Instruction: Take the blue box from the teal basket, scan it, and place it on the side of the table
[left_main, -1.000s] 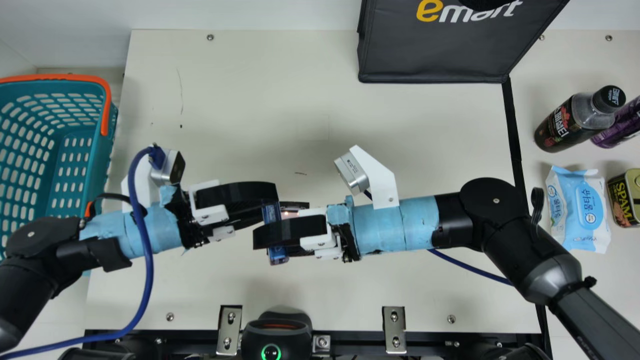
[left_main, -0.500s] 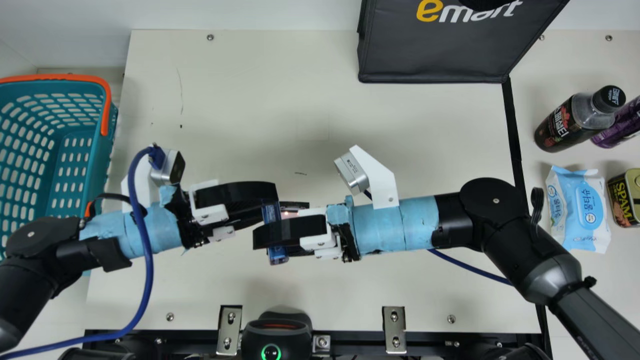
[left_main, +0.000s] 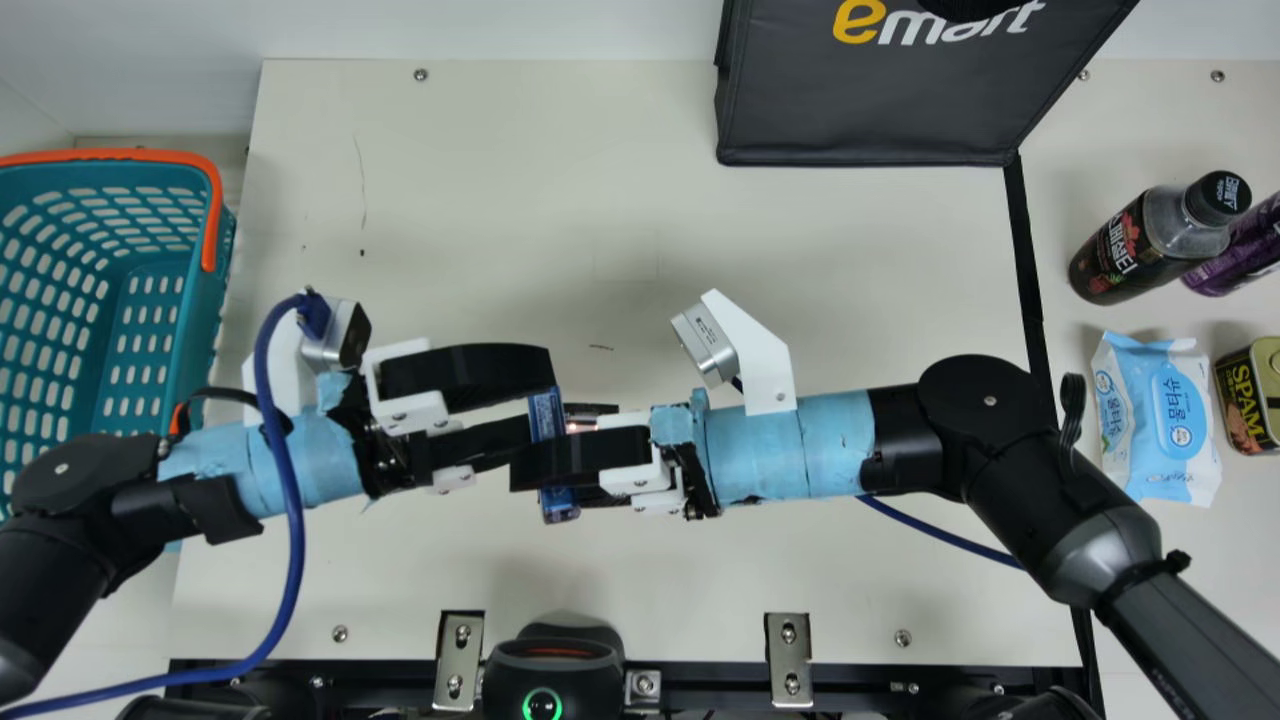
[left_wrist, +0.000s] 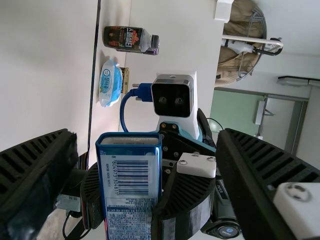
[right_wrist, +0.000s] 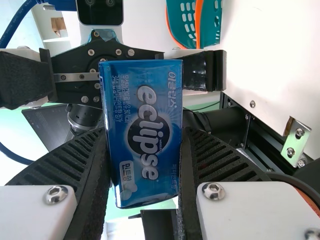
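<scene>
Over the middle of the table, the blue box (left_main: 547, 412) stands on edge between both grippers. My right gripper (left_main: 548, 465) is shut on it; in the right wrist view, my right gripper (right_wrist: 145, 165) presses the blue box (right_wrist: 142, 130) from both sides. My left gripper (left_main: 540, 405) is open just left of the box, its fingers spread. In the left wrist view, my left gripper (left_wrist: 147, 165) has a wide gap, and the blue box (left_wrist: 130, 185) with its barcode faces the camera, held by the other gripper. The teal basket (left_main: 190, 330) is at the far left.
A black scanner (left_main: 555, 670) stands at the near edge. A dark bag (left_main: 870, 110) sits at the back. On the right lie a bottle (left_main: 1110, 260), a purple item (left_main: 1235, 262), a wipes pack (left_main: 1155, 425) and a can (left_main: 1245, 400).
My left gripper has opened and let go of the box, its fingers spreading apart. The box and my right gripper have shifted very slightly.
</scene>
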